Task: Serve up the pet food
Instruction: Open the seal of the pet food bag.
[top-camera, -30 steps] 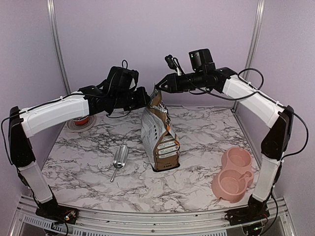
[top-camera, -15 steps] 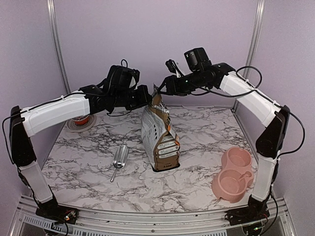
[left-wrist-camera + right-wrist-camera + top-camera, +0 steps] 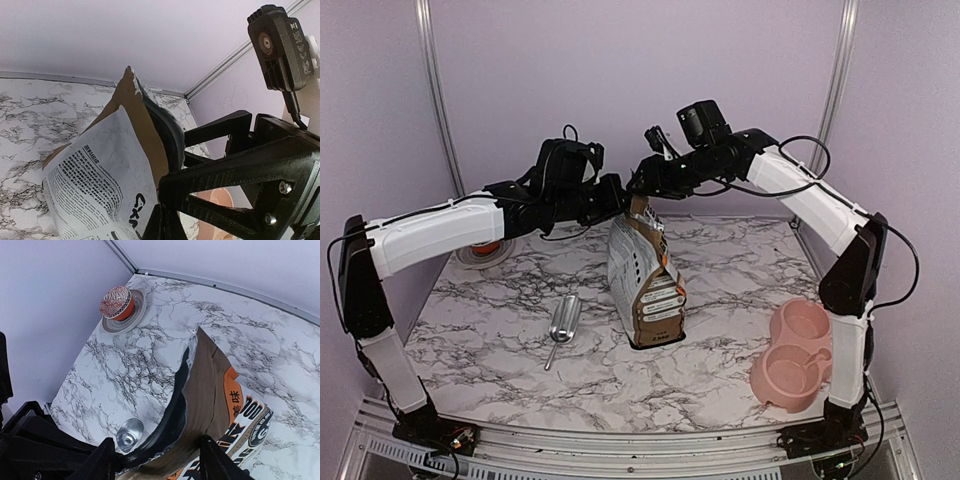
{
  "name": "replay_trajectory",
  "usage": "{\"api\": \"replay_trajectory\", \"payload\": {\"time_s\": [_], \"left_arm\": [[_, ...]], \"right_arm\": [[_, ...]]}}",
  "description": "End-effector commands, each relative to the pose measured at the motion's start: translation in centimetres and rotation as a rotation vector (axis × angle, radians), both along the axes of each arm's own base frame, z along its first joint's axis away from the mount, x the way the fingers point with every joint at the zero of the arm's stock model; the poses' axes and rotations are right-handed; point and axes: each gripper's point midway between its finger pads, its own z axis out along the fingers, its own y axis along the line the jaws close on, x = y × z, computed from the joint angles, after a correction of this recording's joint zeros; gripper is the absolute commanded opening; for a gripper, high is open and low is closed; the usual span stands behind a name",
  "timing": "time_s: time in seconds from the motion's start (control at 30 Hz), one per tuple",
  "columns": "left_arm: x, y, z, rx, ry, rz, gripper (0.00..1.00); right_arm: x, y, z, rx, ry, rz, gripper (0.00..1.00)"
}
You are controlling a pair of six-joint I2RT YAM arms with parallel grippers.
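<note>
Lilac walls [image 3: 620, 80] close in a white table [image 3: 740, 260] veined in black like marble. Near its middle the pet food bag [image 3: 645, 270] stands upright, with brown paper above, an orange patch with black Chinese characters, and a white panel of small print on one side. Its top is torn open along a ragged edge. The lining shows black and the inside is too dark to make out any kibble.

The left tool [image 3: 620, 205] is clamped on the left side of the bag's top edge. The right tool [image 3: 158, 452] has its fingers spread wide, one on each side of the bag's mouth, and grips nothing.

By the table's near right corner sits a pink double bowl [image 3: 798, 346], both wells showing only bare pink bottoms. A metal scoop [image 3: 563, 322] lies left of the bag, handle toward the near edge. At the far left corner a small grey dish [image 3: 140, 300] carries a red-and-white patterned bowl [image 3: 116, 302].
</note>
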Motion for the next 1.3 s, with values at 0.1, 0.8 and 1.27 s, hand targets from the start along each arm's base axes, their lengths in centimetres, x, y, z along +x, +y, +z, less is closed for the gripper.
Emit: {"api": "replay_trajectory", "payload": {"time_s": [0.1, 0.8, 1.27], "left_arm": [[-0.8, -0.5, -0.2, -0.020, -0.009, -0.032, 0.00], [-0.8, 1.9, -0.7, 0.006, -0.021, 0.040, 0.00], [-0.6, 0.8, -0.7, 0.001, -0.023, 0.014, 0.00]], "right_arm": [[-0.4, 0.9, 0.4, 0.025, 0.017, 0.006, 0.53], [0.9, -6.3, 2.0, -0.103, -0.077, -0.147, 0.47], [0.1, -0.5, 4.8, 0.068, -0.087, 0.013, 0.50]]}}
